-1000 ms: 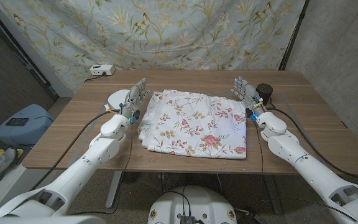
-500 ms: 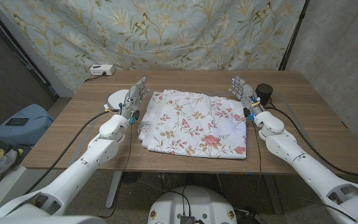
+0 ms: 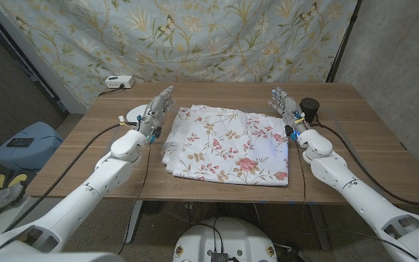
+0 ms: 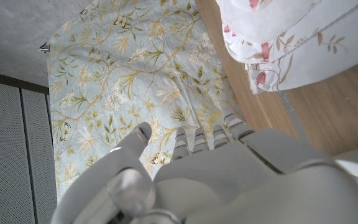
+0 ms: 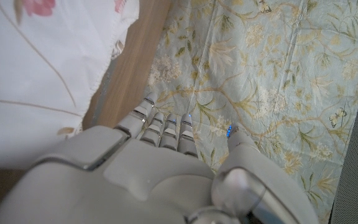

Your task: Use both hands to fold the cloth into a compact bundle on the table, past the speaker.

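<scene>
Both hands flank the cloth, empty, ready to fold.

From the head, we see the floral cloth (image 3: pixel 228 142) lying partly folded mid-table (image 3: pixel 355 138); our left hand (image 3: pixel 157 110) and right hand (image 3: pixel 285 109) stand at its far corners, fingers apart, likely poised to gather it, the speaker (image 3: pixel 309 106) just past the right. At the left wrist, the cloth's layered edge (image 4: pixel 291 43) lies nearby, untouched. At the right wrist, cloth (image 5: pixel 42 62) lies beside open fingers (image 5: pixel 166 127).

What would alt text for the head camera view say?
A folded white floral cloth lies mid-table between two open robot hands, the left hand and the right hand, neither touching it. A small black speaker sits behind the right hand.
</scene>
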### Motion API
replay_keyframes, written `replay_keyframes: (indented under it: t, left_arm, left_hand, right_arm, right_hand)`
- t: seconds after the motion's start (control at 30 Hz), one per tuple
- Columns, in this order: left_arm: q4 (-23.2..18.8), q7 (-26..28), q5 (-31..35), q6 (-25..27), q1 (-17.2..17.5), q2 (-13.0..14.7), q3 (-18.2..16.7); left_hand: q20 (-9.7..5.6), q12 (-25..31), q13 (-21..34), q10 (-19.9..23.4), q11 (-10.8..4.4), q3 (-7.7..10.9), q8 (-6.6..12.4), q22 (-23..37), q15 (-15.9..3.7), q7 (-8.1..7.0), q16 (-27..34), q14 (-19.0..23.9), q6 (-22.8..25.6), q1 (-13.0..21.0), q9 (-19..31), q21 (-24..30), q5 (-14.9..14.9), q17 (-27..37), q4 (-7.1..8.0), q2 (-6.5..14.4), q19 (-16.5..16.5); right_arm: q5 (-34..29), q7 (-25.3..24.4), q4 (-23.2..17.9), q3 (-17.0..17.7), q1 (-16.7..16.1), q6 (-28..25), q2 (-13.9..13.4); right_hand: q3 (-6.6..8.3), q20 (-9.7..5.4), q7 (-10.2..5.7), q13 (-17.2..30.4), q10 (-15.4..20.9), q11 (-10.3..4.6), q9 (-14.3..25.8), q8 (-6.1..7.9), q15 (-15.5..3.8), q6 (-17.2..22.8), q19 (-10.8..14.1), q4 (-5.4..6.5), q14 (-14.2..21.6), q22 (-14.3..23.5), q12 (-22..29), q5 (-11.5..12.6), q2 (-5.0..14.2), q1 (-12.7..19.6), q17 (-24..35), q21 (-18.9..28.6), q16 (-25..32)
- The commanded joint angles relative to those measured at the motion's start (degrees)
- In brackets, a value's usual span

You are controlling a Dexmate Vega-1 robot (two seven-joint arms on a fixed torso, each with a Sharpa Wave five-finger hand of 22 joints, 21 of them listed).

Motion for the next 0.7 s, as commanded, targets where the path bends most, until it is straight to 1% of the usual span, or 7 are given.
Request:
replay_keyframes:
  t: [0.03, 0.13, 0.17, 0.33, 0.43, 0.57, 0.7]
  left_arm:
    - [-2.09, -2.81, 3.84, 0.00, 0.01, 3.90, 1.22]
    - [-3.12, -3.01, 6.00, 0.64, -0.30, 5.34, 1.83]
    - [-3.33, -3.31, 6.59, 0.77, -0.46, 5.78, 2.06]
    - [-3.37, -5.20, 9.16, 0.60, -1.47, 7.35, 3.27]
    - [-4.38, -5.33, 12.24, 1.53, -2.02, 9.11, 4.07]
    - [-5.78, -5.86, 14.87, 2.18, -2.23, 11.26, 4.44]
    - [-8.57, -6.45, 17.03, 3.71, -1.88, 14.30, 4.18]
  left_hand:
    - [0.03, -0.03, 0.15, -0.05, -0.39, 0.06, 0.20, 0.15, 0.20, 0.44, -0.25, -0.29, 0.91, 0.68, 0.24, -0.10, 0.34, 0.12, -0.51, -0.26, 0.15]
    - [0.00, -0.08, 0.14, -0.14, -0.39, -0.01, 0.16, 0.16, 0.18, 0.34, -0.26, -0.36, 0.96, 0.73, 0.24, -0.11, 0.34, 0.12, -0.64, -0.32, 0.16]
    - [-0.07, -0.09, 0.14, -0.14, -0.84, -0.08, 0.14, 0.16, 0.10, 0.20, -0.25, -0.36, 1.05, 0.77, 0.24, -0.12, 0.34, 0.13, -0.74, -0.37, 0.17]
    - [-0.09, -0.14, 0.14, -0.19, -0.98, -0.32, 0.30, 0.16, -0.13, -0.20, -0.30, -0.59, 1.81, 0.81, 0.24, -0.17, 0.34, 0.15, -0.98, -0.47, 0.11]
    - [-0.10, -0.23, 0.15, -0.40, -1.43, -0.74, 0.26, 0.18, -0.14, -0.57, -0.31, -0.93, 2.07, 0.54, 0.25, -0.39, 0.29, 0.25, -0.84, -0.48, -0.47]
    - [-0.15, -0.47, 0.16, -1.11, -1.77, -1.96, -0.04, 0.24, -0.23, -1.39, -0.21, -2.02, 1.94, -1.11, 0.29, -0.71, 0.10, 0.72, 0.77, -0.24, -1.68]
    - [-0.30, -0.65, 0.16, -1.65, -2.30, -2.49, -0.31, 0.26, -0.50, -2.04, -0.23, -2.75, 1.45, -1.97, 0.28, -0.82, 0.13, 0.85, 1.68, -0.05, -2.35]
  right_arm:
    - [-0.86, -1.66, -2.46, 0.86, -1.29, 0.27, -1.21]
    - [-1.00, -2.32, -3.19, 1.21, -1.71, 0.23, -1.52]
    - [-0.96, -2.38, -3.21, 1.31, -1.78, 0.34, -1.53]
    - [-1.31, -2.95, -4.01, 1.81, -2.44, 0.66, -2.17]
    - [-1.38, -3.44, -4.61, 2.15, -2.92, 0.64, -2.49]
    - [-1.44, -4.07, -5.22, 2.47, -3.40, 0.44, -2.75]
    - [-1.59, -4.49, -5.58, 2.71, -3.62, 0.48, -2.91]
  right_hand:
    - [0.15, -2.95, 0.23, 0.24, -0.03, 0.30, 0.26, 0.00, -0.27, 0.03, -0.30, -0.19, -0.58, 0.13, -0.07, 0.22, -0.23, 0.56, 0.12, 0.03, 0.23]
    - [0.14, -2.93, 0.29, 0.24, -0.11, 0.54, 0.26, -0.04, -0.29, -0.05, -0.34, -0.20, -0.68, 0.13, -0.08, 0.21, -0.25, 0.53, 0.11, 0.03, 0.22]
    - [0.14, -2.93, 0.29, 0.24, -0.09, 0.53, 0.26, -0.04, -0.27, -0.07, -0.36, -0.21, -0.68, 0.13, -0.07, 0.20, -0.24, 0.53, 0.11, 0.02, 0.23]
    - [0.13, -2.86, 0.32, 0.25, -0.21, 0.43, 0.27, -0.05, -0.24, -0.07, -0.46, -0.26, -0.76, 0.13, -0.09, 0.20, -0.28, 0.54, 0.08, 0.00, 0.22]
    - [0.13, -2.87, 0.33, 0.25, -0.25, 0.36, 0.27, -0.06, -0.22, -0.09, -0.50, -0.29, -0.78, 0.13, -0.10, 0.19, -0.28, 0.55, 0.07, -0.01, 0.22]
    - [0.12, -2.88, 0.37, 0.25, -0.33, 0.36, 0.27, -0.11, -0.23, -0.18, -0.55, -0.32, -0.80, 0.13, -0.10, 0.19, -0.28, 0.54, 0.06, -0.01, 0.25]
    - [0.13, -2.89, 0.37, 0.25, -0.38, 0.40, 0.27, -0.14, -0.21, -0.25, -0.57, -0.35, -0.85, 0.13, -0.10, 0.19, -0.27, 0.55, 0.04, -0.01, 0.24]
